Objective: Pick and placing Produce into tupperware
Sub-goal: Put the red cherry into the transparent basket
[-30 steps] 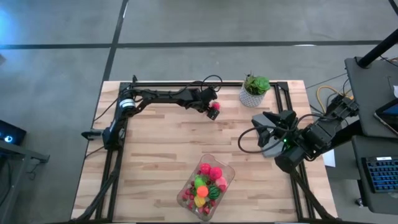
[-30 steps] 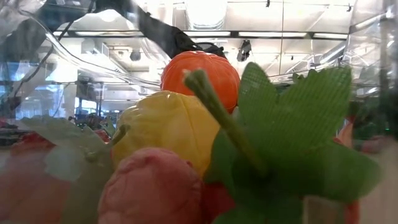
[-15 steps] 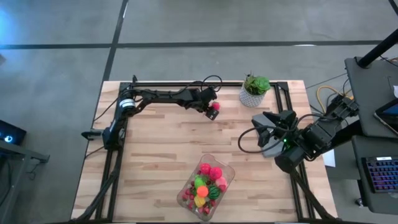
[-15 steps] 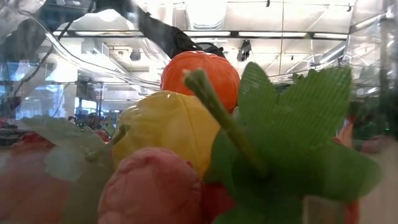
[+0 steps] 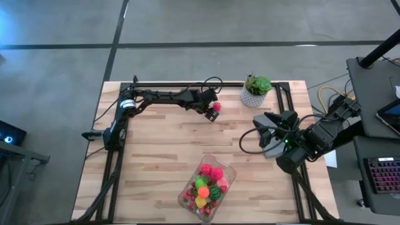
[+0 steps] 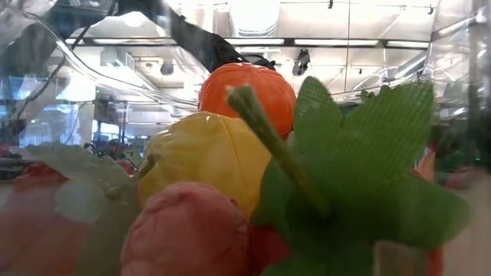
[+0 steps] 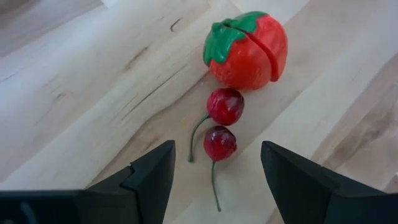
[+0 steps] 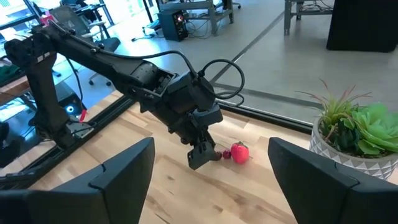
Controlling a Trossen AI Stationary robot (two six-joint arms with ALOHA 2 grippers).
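Observation:
A red toy tomato with a green top (image 7: 245,48) and two dark red cherries with stems (image 7: 221,124) lie on the wood near the table's far edge. My left gripper (image 7: 217,183) hovers over them, open, its fingers on either side of the cherries and apart from them; the tomato (image 5: 215,107) shows just beyond the left gripper (image 5: 210,112). The clear tupperware (image 5: 208,182) sits near the near edge, holding several pieces: orange (image 6: 247,88), yellow (image 6: 205,157), pink (image 6: 184,234), green leaf (image 6: 360,169). My right gripper (image 5: 265,132) waits open at the table's right side.
A leafy green plant in a white pot (image 5: 256,90) stands at the far edge, right of the left gripper; the plant (image 8: 354,127) also shows in the right wrist view. Bare wood (image 5: 162,147) lies between the tomato and the tupperware. Black frame rails (image 5: 115,156) run along the table's sides.

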